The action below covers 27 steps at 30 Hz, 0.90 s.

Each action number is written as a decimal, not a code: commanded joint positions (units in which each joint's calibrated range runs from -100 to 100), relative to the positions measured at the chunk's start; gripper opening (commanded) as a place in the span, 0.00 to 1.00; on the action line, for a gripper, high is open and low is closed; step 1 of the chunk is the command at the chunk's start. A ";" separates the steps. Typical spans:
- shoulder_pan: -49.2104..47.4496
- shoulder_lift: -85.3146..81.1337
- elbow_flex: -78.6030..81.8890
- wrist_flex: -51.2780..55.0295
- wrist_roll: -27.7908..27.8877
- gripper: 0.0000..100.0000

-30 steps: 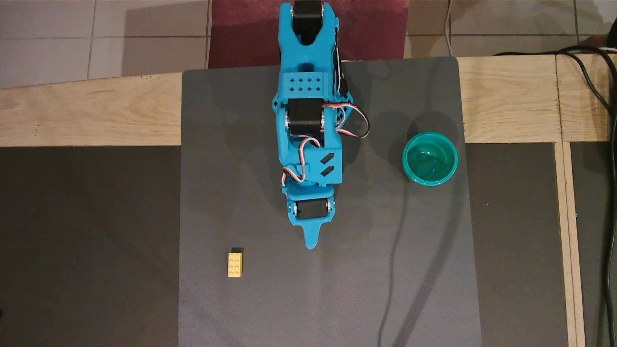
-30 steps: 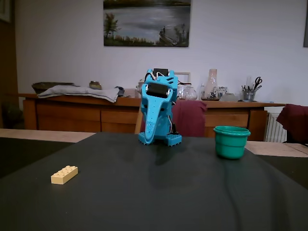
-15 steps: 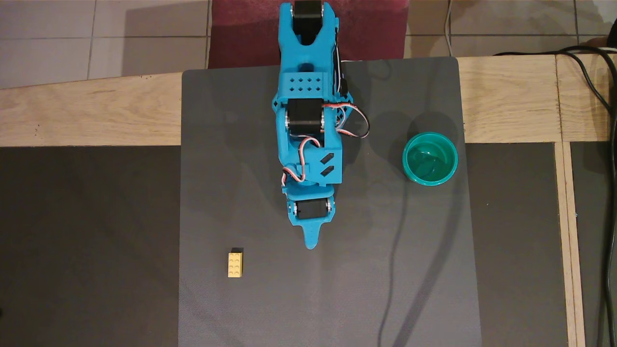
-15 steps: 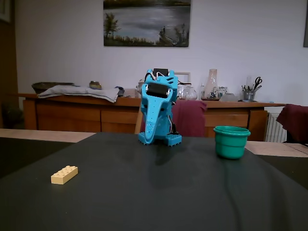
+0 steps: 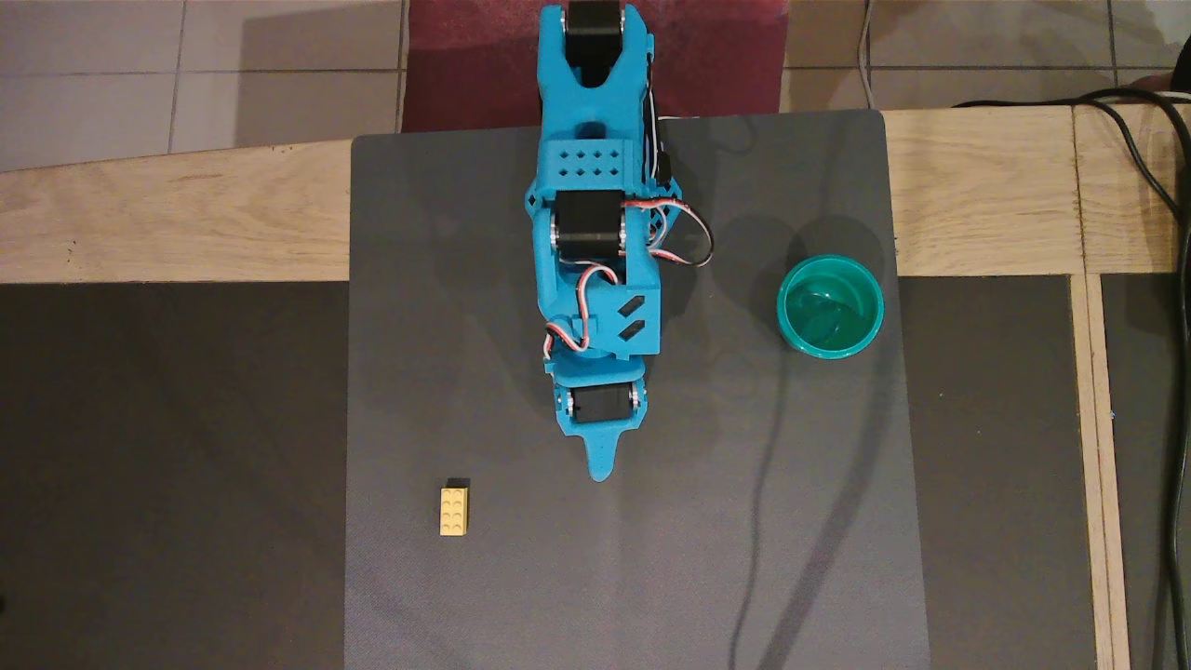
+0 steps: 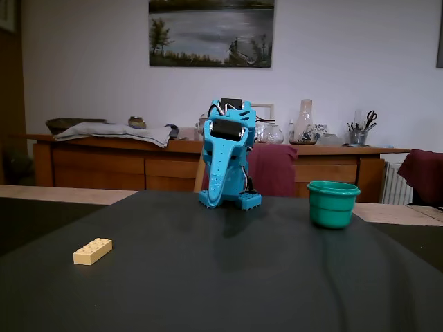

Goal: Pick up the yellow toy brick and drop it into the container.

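The yellow toy brick (image 5: 454,512) lies flat on the grey mat (image 5: 651,577) near its front left in the overhead view; in the fixed view the brick (image 6: 93,251) is low at the left. The teal-green cup (image 5: 830,316) stands upright and empty at the mat's right edge, also seen in the fixed view (image 6: 333,205). My blue gripper (image 5: 600,470) hangs folded in the mat's middle, pointing down with its tip (image 6: 211,200) near the mat. It looks shut and empty, apart from both the brick and the cup.
The mat lies on a wooden table (image 5: 140,223) with dark panels at either side. Black cables (image 5: 1168,195) run down the far right edge. A sideboard with clutter (image 6: 311,149) stands behind the table in the fixed view.
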 commanded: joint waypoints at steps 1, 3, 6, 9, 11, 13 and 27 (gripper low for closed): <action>0.32 -0.44 0.18 0.42 0.01 0.00; 0.40 -0.44 0.18 0.42 0.01 0.00; 0.40 -0.44 0.18 0.42 0.01 0.00; 0.40 -0.44 0.09 0.24 0.01 0.00; 0.40 0.57 -1.71 0.51 0.01 0.00; 0.32 0.66 -6.41 3.00 0.01 0.00; -8.34 45.26 -46.03 9.66 -3.60 0.00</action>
